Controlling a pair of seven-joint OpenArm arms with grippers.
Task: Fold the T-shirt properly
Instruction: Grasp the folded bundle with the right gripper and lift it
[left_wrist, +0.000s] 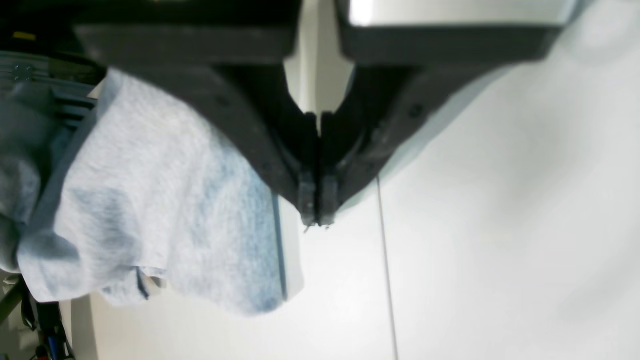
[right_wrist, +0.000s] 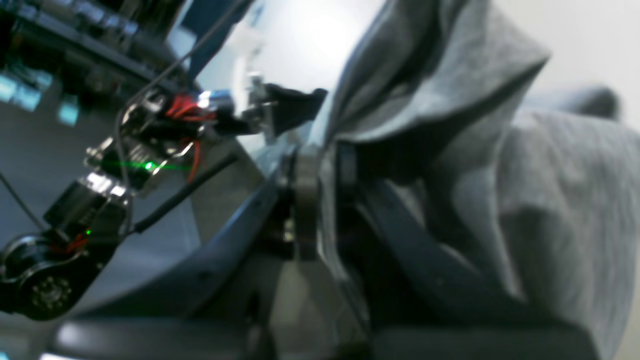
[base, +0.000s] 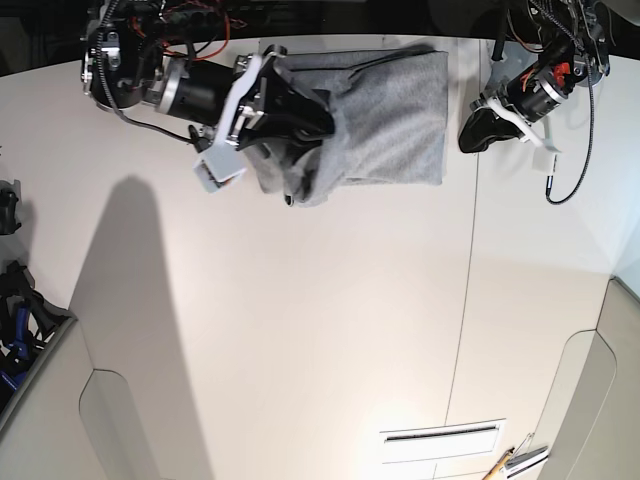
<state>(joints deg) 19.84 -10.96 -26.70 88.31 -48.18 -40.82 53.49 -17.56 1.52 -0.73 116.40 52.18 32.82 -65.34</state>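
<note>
The light grey T-shirt (base: 395, 110) lies partly folded at the far middle of the white table (base: 300, 330), plain side showing. My right gripper (base: 305, 118) is shut on a bunched fold of the shirt at its left side and holds it lifted. In the right wrist view the cloth (right_wrist: 550, 190) runs between the fingers (right_wrist: 306, 200). My left gripper (base: 472, 135) is shut and empty, just right of the shirt's edge. In the left wrist view its closed tips (left_wrist: 316, 212) hang over bare table, with the shirt (left_wrist: 165, 200) to their left.
A table seam (base: 468, 300) runs front to back right of the shirt. A white slotted plate (base: 440, 437) and a pencil-like tool (base: 510, 462) lie at the front right. Dark gear (base: 15, 320) sits off the left edge. A cable (base: 572, 160) hangs by the left arm.
</note>
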